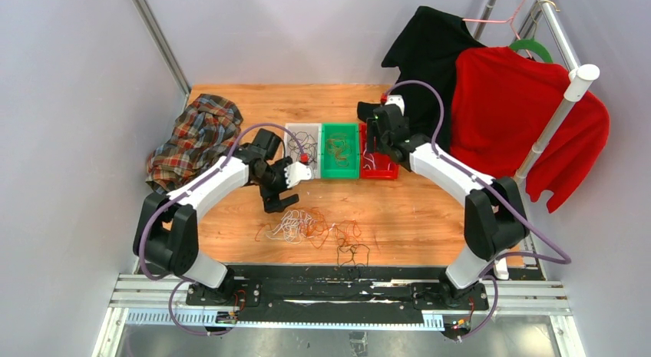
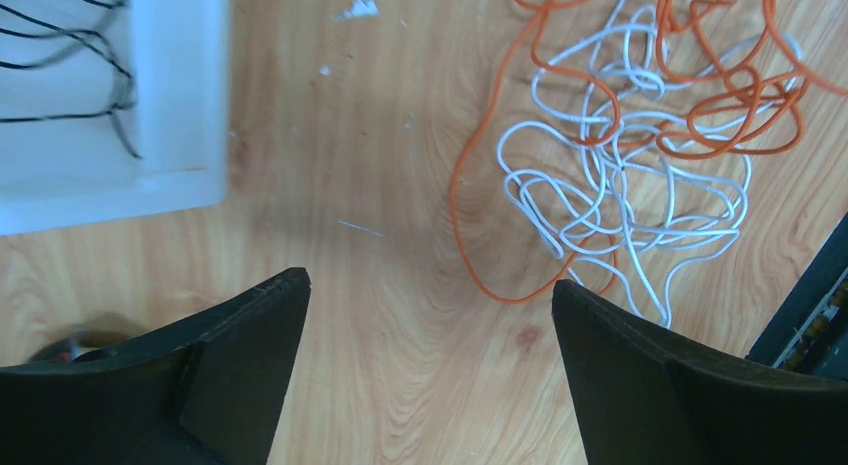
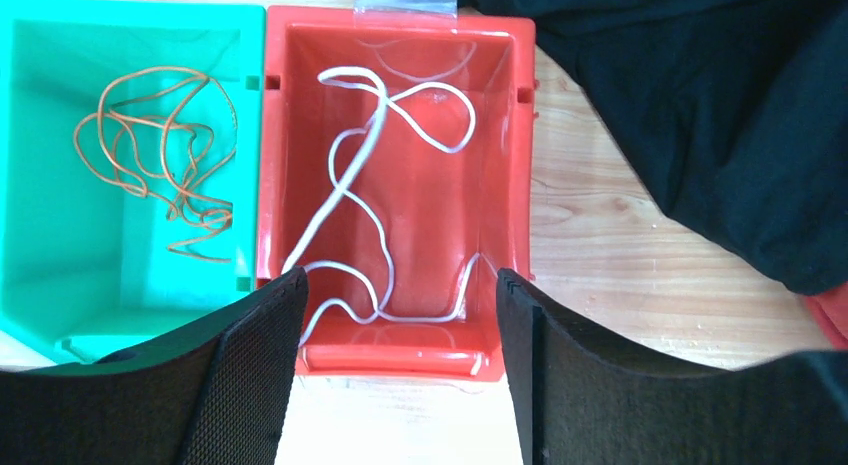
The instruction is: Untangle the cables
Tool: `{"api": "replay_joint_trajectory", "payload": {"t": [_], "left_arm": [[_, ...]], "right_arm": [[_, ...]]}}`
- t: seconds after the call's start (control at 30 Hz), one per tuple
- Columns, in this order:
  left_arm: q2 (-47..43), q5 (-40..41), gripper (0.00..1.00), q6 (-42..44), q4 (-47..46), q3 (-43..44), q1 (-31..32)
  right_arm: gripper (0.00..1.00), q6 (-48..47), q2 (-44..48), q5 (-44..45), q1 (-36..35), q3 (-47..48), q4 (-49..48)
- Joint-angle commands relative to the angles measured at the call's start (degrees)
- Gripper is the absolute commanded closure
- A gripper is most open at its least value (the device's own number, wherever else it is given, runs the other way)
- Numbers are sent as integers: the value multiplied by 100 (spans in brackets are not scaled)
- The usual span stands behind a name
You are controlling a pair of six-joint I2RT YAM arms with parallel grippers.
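A tangle of white and orange cables (image 1: 303, 225) lies on the wooden table, with a black cable (image 1: 353, 253) at its right. My left gripper (image 1: 280, 192) is open and empty just above-left of the tangle. In the left wrist view it (image 2: 430, 285) hovers over bare wood, with the white cable (image 2: 620, 185) and orange cable (image 2: 720, 85) to its upper right. My right gripper (image 1: 376, 138) is open and empty over the red bin (image 1: 378, 169). In the right wrist view it (image 3: 400, 280) sits above the red bin (image 3: 400, 360), which holds a white cable (image 3: 350, 175).
A green bin (image 3: 60, 265) holds an orange cable (image 3: 150, 155). A white bin (image 2: 190, 105) holds black cables. A plaid cloth (image 1: 196, 138) lies at the left. A black garment (image 1: 430, 57) and a red sweater (image 1: 522, 119) hang at the right rack.
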State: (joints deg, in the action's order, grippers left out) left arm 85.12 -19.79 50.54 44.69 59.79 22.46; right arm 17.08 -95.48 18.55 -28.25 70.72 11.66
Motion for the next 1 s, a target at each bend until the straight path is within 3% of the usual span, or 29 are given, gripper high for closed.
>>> {"api": "replay_joint_trajectory", "payload": {"t": [0.0,0.5,0.67,0.8,0.97], "left_arm": [[96,122,5,129,-334,-308,72],[308,827,19,275,-1318,-921,118],[509,741,22,270,-1043,-845,89],[627,339,48,340,-525,-698,86],[221,128,91,231,-25,-196,89]], "right_arm": [[31,7,336,-27,-48,-363,-128],[35,674,2481,87,-765,-2684,-1073],[36,857,2909,92,-974,-3056,-1061],[41,912,3139,115,-1079,-3204,-1087],[44,881,3419,-165,-1102,-3333,-1422]]}}
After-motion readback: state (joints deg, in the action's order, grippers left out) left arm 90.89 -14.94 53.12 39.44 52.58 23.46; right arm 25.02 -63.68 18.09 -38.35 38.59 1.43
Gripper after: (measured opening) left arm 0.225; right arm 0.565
